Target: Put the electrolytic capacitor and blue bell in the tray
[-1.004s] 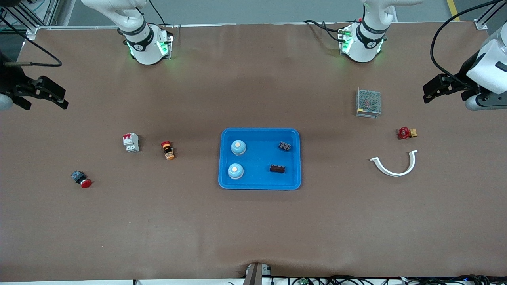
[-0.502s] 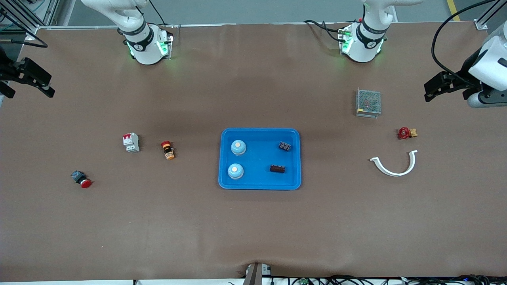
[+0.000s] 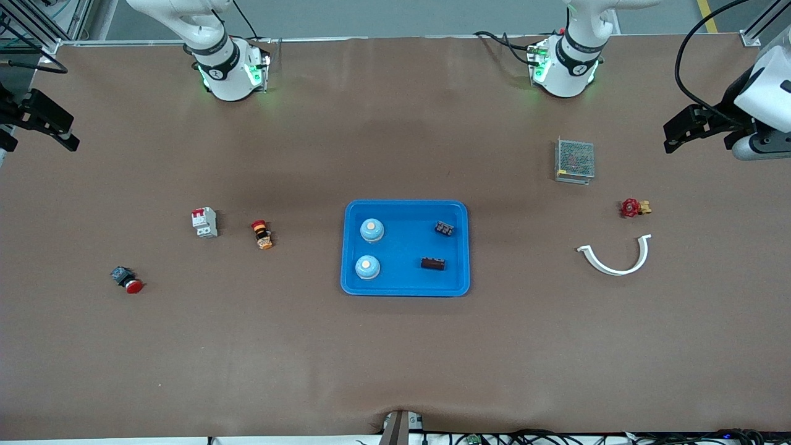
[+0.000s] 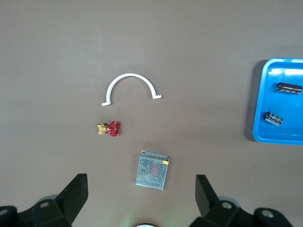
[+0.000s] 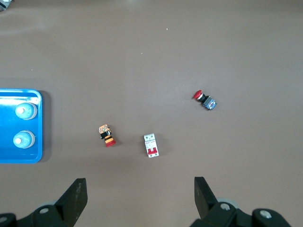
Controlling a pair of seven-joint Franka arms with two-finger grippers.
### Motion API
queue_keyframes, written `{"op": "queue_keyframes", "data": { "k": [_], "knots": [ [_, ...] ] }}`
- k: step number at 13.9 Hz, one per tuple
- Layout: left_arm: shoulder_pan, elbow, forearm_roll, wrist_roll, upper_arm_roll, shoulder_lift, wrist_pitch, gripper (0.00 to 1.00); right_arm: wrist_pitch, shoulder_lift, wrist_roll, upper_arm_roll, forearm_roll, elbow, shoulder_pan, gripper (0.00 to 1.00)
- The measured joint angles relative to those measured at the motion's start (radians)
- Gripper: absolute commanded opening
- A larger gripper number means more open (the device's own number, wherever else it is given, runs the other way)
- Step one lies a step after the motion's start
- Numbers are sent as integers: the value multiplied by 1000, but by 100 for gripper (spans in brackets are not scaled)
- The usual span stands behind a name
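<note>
Nearest the front camera, the tray [image 3: 405, 287] holds four things: one blue bell [image 3: 367, 267] and the dark electrolytic capacitor [image 3: 433, 264] in its nearer half, a second blue bell [image 3: 371, 230] and a second capacitor [image 3: 444, 228] in its farther half. Farther up, both my arms are drawn out high over the table's two ends. My left gripper [image 4: 142, 201] hangs spread and empty over the mesh box [image 4: 152, 170], well apart from the tray. My right gripper [image 5: 140, 201] is likewise spread and empty, over bare table near the white breaker [image 5: 151, 145].
</note>
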State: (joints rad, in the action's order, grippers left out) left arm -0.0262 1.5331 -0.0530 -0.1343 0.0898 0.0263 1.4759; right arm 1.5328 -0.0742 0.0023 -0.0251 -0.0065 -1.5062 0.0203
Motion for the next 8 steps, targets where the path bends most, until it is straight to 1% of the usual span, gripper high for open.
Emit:
{"op": "queue_keyframes", "data": {
  "k": [8],
  "knots": [
    [-2,12,15,0,1,9,0,100,-13,1,-1,-2,0,0,0,100]
  ]
}}
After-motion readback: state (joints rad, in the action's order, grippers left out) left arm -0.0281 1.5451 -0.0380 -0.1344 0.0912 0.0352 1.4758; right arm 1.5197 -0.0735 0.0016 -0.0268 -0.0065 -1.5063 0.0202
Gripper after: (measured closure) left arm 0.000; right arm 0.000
